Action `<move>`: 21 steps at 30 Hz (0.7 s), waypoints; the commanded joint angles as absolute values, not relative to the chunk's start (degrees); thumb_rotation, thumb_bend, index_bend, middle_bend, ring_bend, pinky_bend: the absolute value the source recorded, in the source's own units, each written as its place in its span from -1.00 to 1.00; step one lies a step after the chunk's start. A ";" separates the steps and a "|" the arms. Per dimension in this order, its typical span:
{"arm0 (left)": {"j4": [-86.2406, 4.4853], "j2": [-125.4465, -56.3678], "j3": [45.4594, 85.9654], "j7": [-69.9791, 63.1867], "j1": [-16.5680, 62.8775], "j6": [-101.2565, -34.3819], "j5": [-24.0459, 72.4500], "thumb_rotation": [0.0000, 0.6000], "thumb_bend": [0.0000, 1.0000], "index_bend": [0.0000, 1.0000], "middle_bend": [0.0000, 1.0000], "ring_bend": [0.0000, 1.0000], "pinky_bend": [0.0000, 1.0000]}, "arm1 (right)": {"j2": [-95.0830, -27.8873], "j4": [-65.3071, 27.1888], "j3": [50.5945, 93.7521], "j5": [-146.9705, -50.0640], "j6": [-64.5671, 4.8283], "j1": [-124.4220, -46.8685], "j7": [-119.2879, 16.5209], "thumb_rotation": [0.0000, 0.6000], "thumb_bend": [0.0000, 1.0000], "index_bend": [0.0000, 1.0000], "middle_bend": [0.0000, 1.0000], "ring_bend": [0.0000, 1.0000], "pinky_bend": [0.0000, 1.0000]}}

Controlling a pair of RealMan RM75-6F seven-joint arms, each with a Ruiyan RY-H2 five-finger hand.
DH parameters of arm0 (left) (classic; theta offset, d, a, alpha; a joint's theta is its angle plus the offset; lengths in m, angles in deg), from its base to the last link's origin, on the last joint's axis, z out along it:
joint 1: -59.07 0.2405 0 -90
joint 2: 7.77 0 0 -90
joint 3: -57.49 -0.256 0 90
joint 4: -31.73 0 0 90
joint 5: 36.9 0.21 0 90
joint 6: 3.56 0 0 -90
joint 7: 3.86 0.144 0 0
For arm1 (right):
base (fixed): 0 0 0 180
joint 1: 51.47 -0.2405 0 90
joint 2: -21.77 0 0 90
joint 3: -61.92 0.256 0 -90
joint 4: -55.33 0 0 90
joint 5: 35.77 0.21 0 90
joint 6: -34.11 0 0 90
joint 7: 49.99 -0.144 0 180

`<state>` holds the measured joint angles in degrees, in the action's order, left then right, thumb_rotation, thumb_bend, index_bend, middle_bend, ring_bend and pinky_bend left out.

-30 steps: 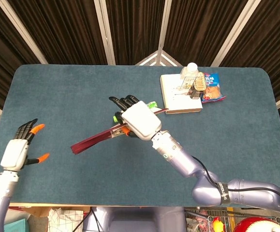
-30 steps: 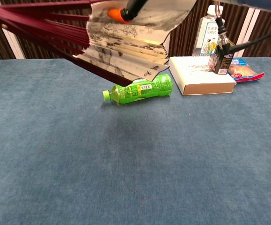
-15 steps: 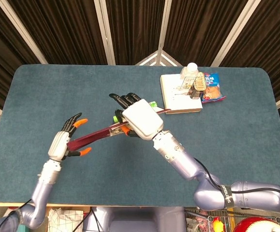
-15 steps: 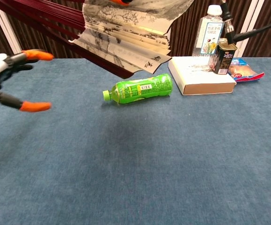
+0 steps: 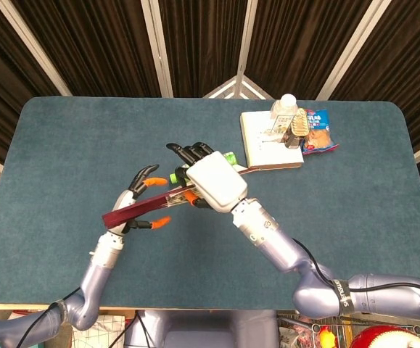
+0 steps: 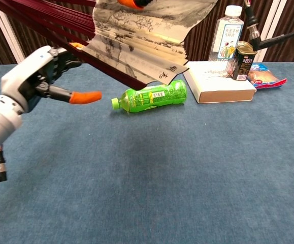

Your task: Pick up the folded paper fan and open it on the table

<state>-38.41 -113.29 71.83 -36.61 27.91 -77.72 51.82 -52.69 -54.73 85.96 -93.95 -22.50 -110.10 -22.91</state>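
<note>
The paper fan [image 6: 136, 38] is partly spread, with dark red ribs [image 6: 40, 15] and ink-painted paper. It hangs in the air above the table. My right hand [image 5: 213, 181] grips it near the middle of the table. From the head view the fan [image 5: 141, 206] shows edge-on as a dark red strip slanting down to the left. My left hand [image 5: 133, 206] is at the fan's lower left end with its fingers spread. Its fingers [image 6: 65, 53] reach up to the ribs, and its thumb [image 6: 83, 96] sticks out below, apart from them. No grip shows.
A green bottle [image 6: 149, 95] lies on its side under the fan. At the back right, a white box [image 6: 218, 86] carries a water bottle [image 6: 228, 33] and a dark can [image 6: 243, 61]. A snack packet [image 6: 264, 76] lies beside the box.
My left hand has swung in from the table's left edge to the fan's rib end. My right hand has kept hold of the fan, nearly still.
</note>
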 commanded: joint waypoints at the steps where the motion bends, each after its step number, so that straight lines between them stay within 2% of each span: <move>1: -37.56 -114.67 72.37 -36.16 26.56 -77.07 51.42 1.00 -0.74 -0.39 -0.86 -1.00 -0.98 | -52.59 -55.18 85.75 -94.03 -22.58 -110.29 -23.11 1.00 0.00 0.79 -0.71 -0.53 -0.55; 7: -36.09 -117.69 73.14 -35.50 24.26 -75.60 49.92 1.00 -0.72 -0.35 -0.82 -1.00 -0.98 | -52.21 -56.98 85.71 -93.89 -23.01 -110.66 -23.85 1.00 0.00 0.79 -0.70 -0.53 -0.55; 10: -35.62 -118.84 73.34 -35.79 23.72 -75.40 49.22 1.00 -0.65 -0.26 -0.76 -1.00 -0.96 | -52.00 -57.63 85.67 -93.72 -23.24 -110.78 -24.09 1.00 0.00 0.79 -0.71 -0.53 -0.55; 12: -35.24 -119.59 73.51 -35.73 23.36 -75.43 48.85 1.00 -0.55 -0.16 -0.68 -1.00 -0.92 | -51.78 -58.03 85.65 -93.54 -23.41 -110.79 -24.39 1.00 0.00 0.79 -0.71 -0.53 -0.55; 17: -34.56 -120.87 74.35 -34.83 22.98 -76.88 48.13 1.00 -0.14 0.30 -0.39 -1.00 -0.76 | -50.86 -58.59 85.43 -93.65 -23.90 -110.55 -25.04 1.00 0.00 0.79 -0.71 -0.53 -0.55; 21: -34.25 -120.96 75.18 -34.30 23.40 -78.84 47.62 1.00 0.01 0.47 -0.32 -1.00 -0.71 | -49.86 -58.80 85.39 -93.79 -24.31 -110.05 -25.89 1.00 0.00 0.79 -0.71 -0.53 -0.55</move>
<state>-34.36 -120.98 74.90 -34.43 23.21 -78.38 47.83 -50.09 -58.74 85.41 -93.75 -24.18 -110.21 -25.68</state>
